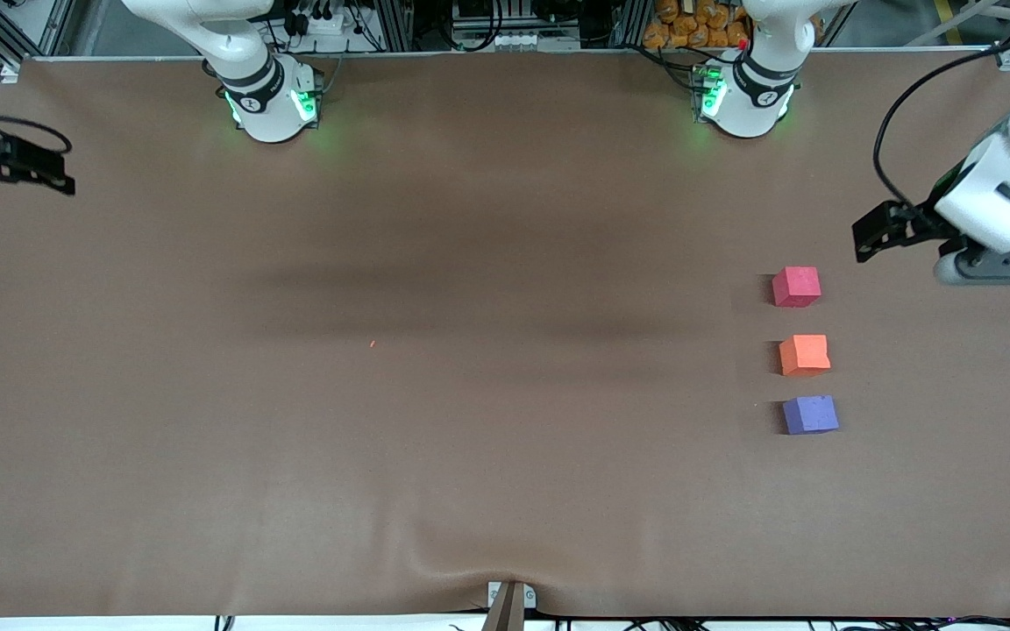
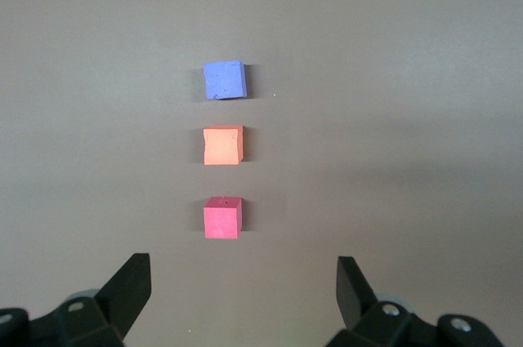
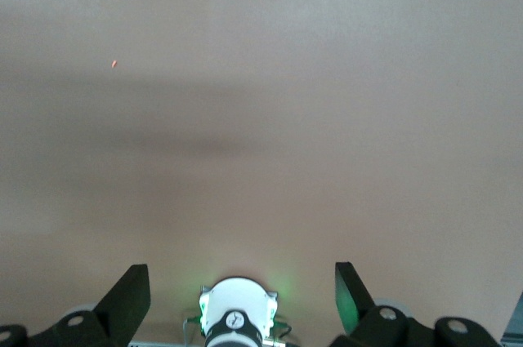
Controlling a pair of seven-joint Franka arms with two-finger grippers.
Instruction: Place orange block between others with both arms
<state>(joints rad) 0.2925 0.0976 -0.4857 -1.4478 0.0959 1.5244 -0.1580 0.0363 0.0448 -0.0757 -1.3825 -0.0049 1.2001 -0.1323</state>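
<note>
Three small cubes stand in a row at the left arm's end of the table. The orange block (image 1: pixel 804 354) (image 2: pixel 222 145) sits between the red-pink cube (image 1: pixel 796 287) (image 2: pixel 222 218) and the purple-blue cube (image 1: pixel 810 414) (image 2: pixel 224 80), which is nearest the front camera. Small gaps separate them. My left gripper (image 1: pixel 878 235) (image 2: pixel 243 272) hangs open and empty over the table, beside the red-pink cube toward the table's end, touching nothing. My right gripper (image 1: pixel 47 172) (image 3: pixel 242 275) waits open and empty over the right arm's end of the table.
The brown cloth-covered table (image 1: pixel 470 263) carries a tiny red speck (image 1: pixel 373 343) (image 3: pixel 113 63) near its middle. Both arm bases (image 1: pixel 273 103) (image 1: pixel 743 98) glow green along the table's back edge. The cloth puckers at the front edge (image 1: pixel 505 574).
</note>
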